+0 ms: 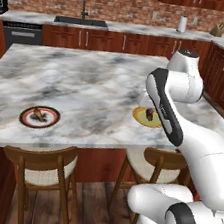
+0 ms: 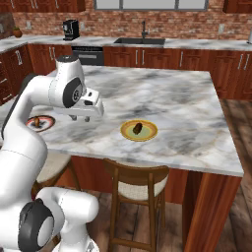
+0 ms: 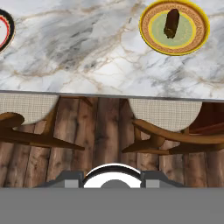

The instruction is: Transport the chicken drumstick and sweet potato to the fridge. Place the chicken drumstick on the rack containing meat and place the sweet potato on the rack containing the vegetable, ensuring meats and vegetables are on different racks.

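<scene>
Sweet potato (image 3: 171,23) lies on a yellow-rimmed plate (image 3: 148,35) at about one o'clock in the hand view, a dark reddish-brown tuber resting near the plate's centre. The tool's fingertips are hidden at the bottom of that view, so whether it is wide or narrow cannot be told. The tool (image 2: 81,117) hangs from the white arm above the near edge of the marble desk (image 2: 167,98), well apart from both plates and holding nothing that can be seen.

Outward from the tool in the right base view, the yellow-rimmed plate sits at three o'clock with the sweet potato (image 2: 137,128) on it. At nine o'clock, partly behind the arm, sits a red-rimmed plate (image 2: 47,123) carrying the chicken drumstick (image 2: 36,121), small and golden-brown.

In the left base view the red-rimmed plate (image 1: 52,121) lies at eight o'clock on the desk, the chicken drumstick (image 1: 38,116) on it; the yellow-rimmed plate (image 1: 142,118) peeks out at three o'clock beside the arm.

Two wooden stools (image 1: 43,167) with pale woven seats stand under the desk's near edge. Beyond the desk, at twelve o'clock, a sink (image 2: 139,41) is set in a counter against a brick wall.
</scene>
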Available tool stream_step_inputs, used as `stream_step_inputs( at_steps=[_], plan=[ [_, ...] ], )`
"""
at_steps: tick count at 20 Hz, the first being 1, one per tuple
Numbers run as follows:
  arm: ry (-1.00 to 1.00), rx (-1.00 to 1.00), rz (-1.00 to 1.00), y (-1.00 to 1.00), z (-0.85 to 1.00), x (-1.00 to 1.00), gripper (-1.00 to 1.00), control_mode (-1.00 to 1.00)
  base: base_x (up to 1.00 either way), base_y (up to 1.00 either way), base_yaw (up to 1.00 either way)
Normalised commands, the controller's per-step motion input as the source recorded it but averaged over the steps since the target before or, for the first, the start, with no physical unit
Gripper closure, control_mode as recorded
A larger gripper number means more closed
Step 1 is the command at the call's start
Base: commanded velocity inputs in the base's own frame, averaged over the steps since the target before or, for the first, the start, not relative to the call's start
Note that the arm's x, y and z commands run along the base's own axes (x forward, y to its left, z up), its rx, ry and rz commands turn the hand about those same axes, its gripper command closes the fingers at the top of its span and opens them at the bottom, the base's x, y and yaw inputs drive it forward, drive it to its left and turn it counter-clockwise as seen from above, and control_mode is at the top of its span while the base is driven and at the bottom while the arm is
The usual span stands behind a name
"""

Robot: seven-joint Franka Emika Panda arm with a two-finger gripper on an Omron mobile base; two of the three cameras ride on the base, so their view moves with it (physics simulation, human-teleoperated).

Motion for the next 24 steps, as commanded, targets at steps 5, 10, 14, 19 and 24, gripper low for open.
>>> stream_step_inputs(
  at_steps=[5, 10, 14, 19, 24],
  plan=[
    [0.0, 0.0, 0.0, 0.0, -0.01, -0.36, -1.0, -1.0, 0.0, 0.0, 0.0],
    [0.01, -0.02, 0.0, 0.0, -0.14, -0.36, -1.0, -1.0, 0.0, 0.0, 0.0],
    [0.07, 0.0, -0.02, -0.16, -0.28, -0.09, -1.0, -1.0, 0.0, 0.0, 0.0],
    [0.0, 0.0, -0.05, -0.22, -0.27, 0.31, -1.0, -1.0, 0.0, 0.0, 0.0],
    [0.0, 0.0, -0.01, -0.37, -0.12, 0.59, -1.0, -1.0, 0.0, 0.0, 0.0]
  ],
)
